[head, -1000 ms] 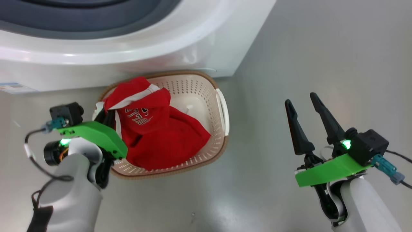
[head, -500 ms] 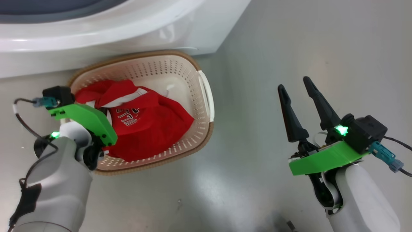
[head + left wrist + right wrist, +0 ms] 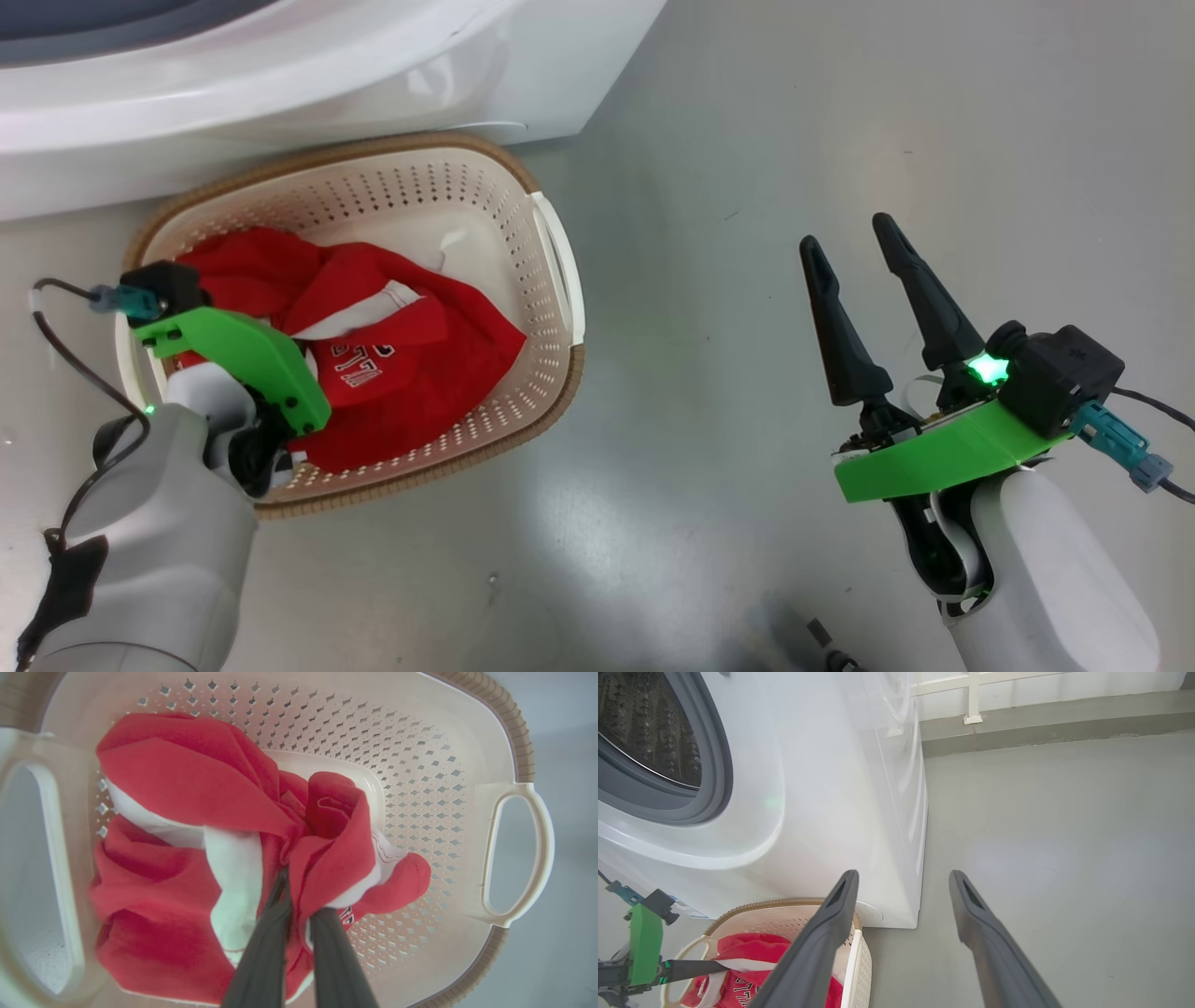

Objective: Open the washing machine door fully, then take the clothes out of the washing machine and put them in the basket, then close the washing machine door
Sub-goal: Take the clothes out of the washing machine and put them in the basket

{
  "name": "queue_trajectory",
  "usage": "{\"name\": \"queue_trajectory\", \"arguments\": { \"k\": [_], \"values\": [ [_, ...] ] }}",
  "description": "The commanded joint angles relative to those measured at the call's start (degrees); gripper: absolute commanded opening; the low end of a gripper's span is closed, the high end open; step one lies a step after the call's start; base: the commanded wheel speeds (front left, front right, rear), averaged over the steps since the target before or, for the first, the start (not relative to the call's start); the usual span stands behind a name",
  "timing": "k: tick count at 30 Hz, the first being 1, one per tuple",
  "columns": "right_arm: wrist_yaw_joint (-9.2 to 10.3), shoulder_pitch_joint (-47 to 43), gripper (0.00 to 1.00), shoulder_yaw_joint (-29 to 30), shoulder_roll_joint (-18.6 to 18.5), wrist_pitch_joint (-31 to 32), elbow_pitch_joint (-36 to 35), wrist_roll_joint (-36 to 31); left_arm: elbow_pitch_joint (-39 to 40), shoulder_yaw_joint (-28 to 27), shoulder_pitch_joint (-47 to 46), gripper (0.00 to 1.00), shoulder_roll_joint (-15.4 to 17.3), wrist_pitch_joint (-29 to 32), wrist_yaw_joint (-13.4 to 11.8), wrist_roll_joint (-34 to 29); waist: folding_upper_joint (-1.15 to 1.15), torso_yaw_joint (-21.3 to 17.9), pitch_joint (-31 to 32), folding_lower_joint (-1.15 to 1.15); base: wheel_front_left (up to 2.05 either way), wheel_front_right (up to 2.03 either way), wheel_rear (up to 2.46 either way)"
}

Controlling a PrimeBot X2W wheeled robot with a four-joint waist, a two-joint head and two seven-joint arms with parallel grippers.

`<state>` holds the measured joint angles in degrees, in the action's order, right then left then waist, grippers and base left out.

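Red fabric with white trim, the clothes (image 3: 411, 373) lie bunched inside the basket (image 3: 420, 147). In the head view they fill its left half and leave the perforated cream wall on the far side bare. White lettering shows on one fold.

The left gripper (image 3: 286, 877) reaches down into the basket from above. Its two dark fingers are drawn nearly together and pinch a twisted fold of the clothes between them. The left wrist view shows the cloth gathered at the fingertips.

The basket stands on the grey floor (image 3: 747, 140) just in front of the washing machine (image 3: 280, 84), close under its white front. In the right wrist view the grey gasket (image 3: 717, 765) and the perforated steel drum (image 3: 649, 728) are exposed at the machine's round mouth.

The right gripper (image 3: 846, 233) hovers over the floor well to the right of the basket, its long fingers spread wide apart.
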<state>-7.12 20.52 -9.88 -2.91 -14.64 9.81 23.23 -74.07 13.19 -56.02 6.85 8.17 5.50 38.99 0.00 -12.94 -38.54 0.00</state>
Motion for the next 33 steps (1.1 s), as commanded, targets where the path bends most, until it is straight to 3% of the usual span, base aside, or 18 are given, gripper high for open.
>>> {"name": "queue_trajectory", "arguments": {
  "k": [1,3,4,5,6,17,23,33],
  "values": [
    [-0.36,0.03,1.0,-0.92,0.03,-0.36,-1.15,0.26,0.44,-0.61,0.9,0.0,2.42,-0.16,-0.21,-0.1,0.0,0.15,0.19,0.0,0.0,0.0,0.0],
    [-0.36,0.0,1.0,-0.84,0.03,-0.36,-1.03,0.28,0.41,0.06,0.92,0.37,2.41,-0.62,0.09,-0.57,0.0,0.41,0.52,0.0,0.0,0.0,0.0],
    [-0.36,-0.05,1.0,-0.76,0.03,-0.36,-0.94,0.25,0.39,0.43,1.0,0.49,2.34,-0.82,0.25,-0.81,0.0,0.6,0.8,0.0,0.0,0.0,0.0],
    [-0.36,-0.1,1.0,-0.69,0.03,-0.36,-0.88,0.19,0.39,0.7,1.13,0.94,2.28,-1.18,0.42,-0.95,0.0,0.81,1.16,0.0,0.0,0.0,0.0],
    [-0.36,-0.16,1.0,-0.62,0.03,-0.36,-0.85,0.12,0.38,0.79,1.28,1.0,2.22,-1.65,0.61,-0.9,0.0,1.03,1.53,0.0,0.0,0.0,0.0],
    [-0.36,-1.45,1.0,0.67,0.03,-0.36,0.02,-1.16,3.09,2.57,5.25,1.0,0.51,-9.03,1.92,-0.07,0.0,4.25,7.3,0.0,0.0,0.0,0.0],
    [-0.36,-2.76,1.0,1.61,0.03,-0.36,0.45,-2.53,10.92,6.0,9.55,1.0,-0.73,-13.59,1.97,2.34,0.0,6.93,11.28,0.0,0.0,0.0,0.0],
    [-0.36,-4.79,1.0,2.38,0.03,-0.36,1.51,-4.08,21.41,9.46,15.22,1.0,1.2,-21.95,1.98,5.27,0.0,10.16,16.99,0.0,0.0,0.0,0.0]
  ]
}}
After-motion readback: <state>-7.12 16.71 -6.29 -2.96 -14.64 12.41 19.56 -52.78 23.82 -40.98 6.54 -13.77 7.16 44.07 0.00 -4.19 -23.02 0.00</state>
